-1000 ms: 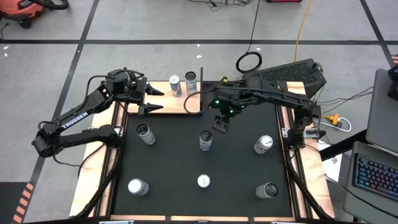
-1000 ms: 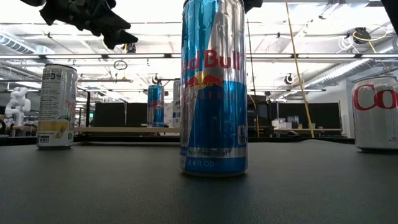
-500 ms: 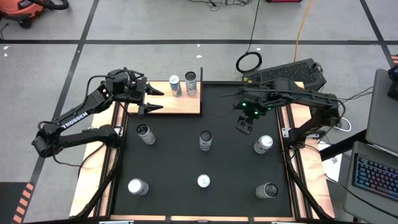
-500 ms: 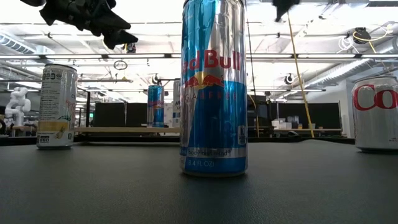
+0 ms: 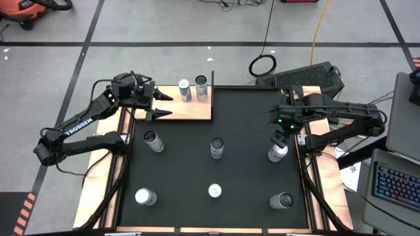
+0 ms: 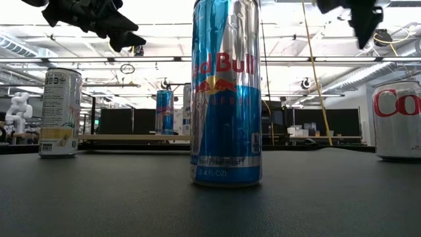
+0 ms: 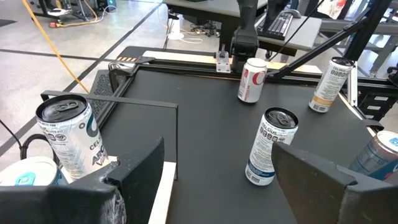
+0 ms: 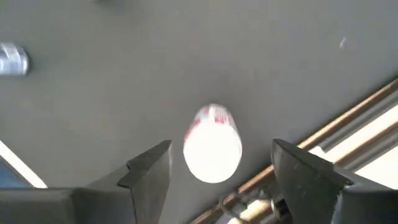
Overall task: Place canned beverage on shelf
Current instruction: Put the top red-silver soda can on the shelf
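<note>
The shelf (image 5: 190,110) is a light-wood board at the black mat's far left corner. Two cans (image 5: 185,90) (image 5: 201,85) stand on its far edge. My left gripper (image 5: 167,105) hangs open over the shelf's left end, touching nothing. My right gripper (image 5: 277,139) is open and points down, above a red-and-white can (image 5: 278,153) that stands upright near the mat's right edge. In the right wrist view the can's top (image 8: 212,151) shows between my two fingers (image 8: 149,168), well below them. In the low view the right gripper (image 6: 358,20) is clear above that can (image 6: 398,118).
More cans stand upright on the mat (image 5: 249,170): one at the centre (image 5: 217,147), one at the left (image 5: 153,140) and three along the near side (image 5: 144,196) (image 5: 214,191) (image 5: 283,200). A thin black upright (image 5: 212,78) rises at the shelf's far right corner.
My right gripper has swept from over the mat's far middle toward the table's right edge and somewhat down, rolling as it went. It now stands over the red-and-white can. No can has moved.
</note>
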